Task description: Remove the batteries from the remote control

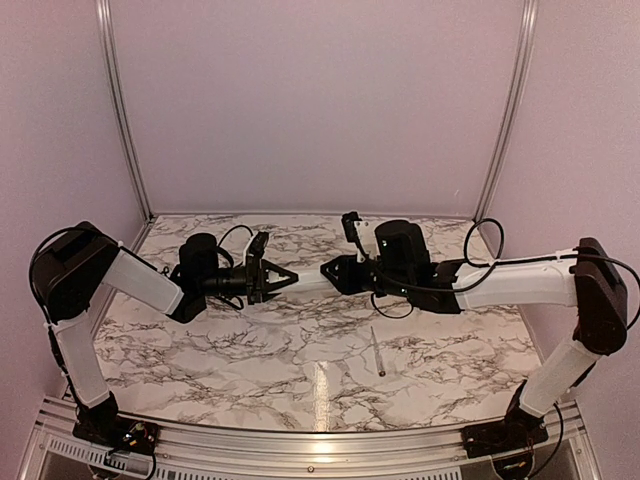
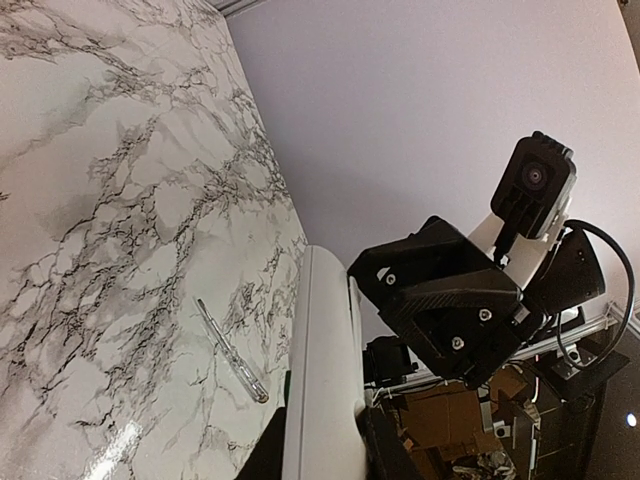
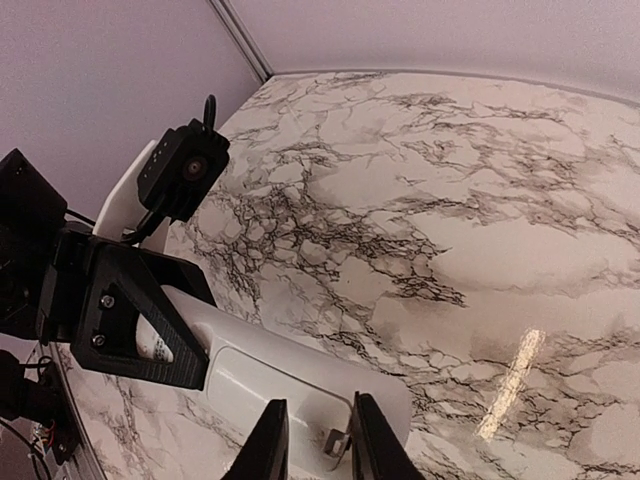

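The white remote control point(image 1: 308, 284) hangs in the air between both arms, above the middle of the marble table. My left gripper point(image 1: 283, 277) is shut on its one end; in the left wrist view the white bar point(image 2: 325, 360) runs up from between the black fingers point(image 2: 390, 452). My right gripper point(image 3: 317, 420) stands over the remote's back point(image 3: 232, 325), at the end of the battery cover point(image 3: 262, 375). Its fingers are a narrow gap apart, with a small metal clip point(image 3: 335, 446) between them. The batteries are hidden.
A thin grey pen-like stick point(image 1: 377, 350) lies on the marble table point(image 1: 250, 370), to the front right of the remote; the left wrist view shows the same stick point(image 2: 232, 352). Pale walls and metal posts point(image 1: 120, 110) close in the back and sides.
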`<action>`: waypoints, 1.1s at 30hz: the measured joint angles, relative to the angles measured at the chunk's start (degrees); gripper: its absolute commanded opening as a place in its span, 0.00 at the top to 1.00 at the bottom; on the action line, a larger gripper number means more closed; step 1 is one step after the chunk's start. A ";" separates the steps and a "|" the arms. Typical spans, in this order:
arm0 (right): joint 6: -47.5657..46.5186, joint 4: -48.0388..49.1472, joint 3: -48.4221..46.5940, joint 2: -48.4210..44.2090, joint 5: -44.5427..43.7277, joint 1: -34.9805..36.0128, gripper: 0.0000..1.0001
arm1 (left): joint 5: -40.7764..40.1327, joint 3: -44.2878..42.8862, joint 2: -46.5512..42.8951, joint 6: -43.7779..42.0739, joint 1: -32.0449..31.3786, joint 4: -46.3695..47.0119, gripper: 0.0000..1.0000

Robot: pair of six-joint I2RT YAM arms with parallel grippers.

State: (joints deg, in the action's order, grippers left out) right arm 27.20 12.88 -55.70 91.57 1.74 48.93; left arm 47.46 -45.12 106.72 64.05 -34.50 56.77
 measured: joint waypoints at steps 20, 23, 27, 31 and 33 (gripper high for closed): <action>0.13 0.07 0.02 -0.09 0.70 0.00 0.78 | -1.51 0.00 0.00 0.04 0.00 0.02 1.00; 0.24 0.02 0.02 -0.15 0.70 0.00 0.75 | -1.73 0.00 0.00 0.07 0.00 0.02 1.00; 0.55 -0.09 0.02 -0.63 0.76 0.00 0.73 | -2.54 0.00 0.00 0.11 0.00 0.04 1.00; 0.61 -0.07 0.02 -0.94 0.90 0.00 0.73 | -2.99 0.00 0.00 0.24 0.00 0.04 1.00; 0.66 -0.09 0.02 -0.94 1.09 0.00 0.73 | -3.13 0.00 0.00 0.26 0.00 0.04 1.00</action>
State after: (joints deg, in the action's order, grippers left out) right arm 27.86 12.80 -55.68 90.63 2.83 48.93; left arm 44.34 -45.12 106.72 64.31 -34.50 56.82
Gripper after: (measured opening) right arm 0.272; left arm 0.215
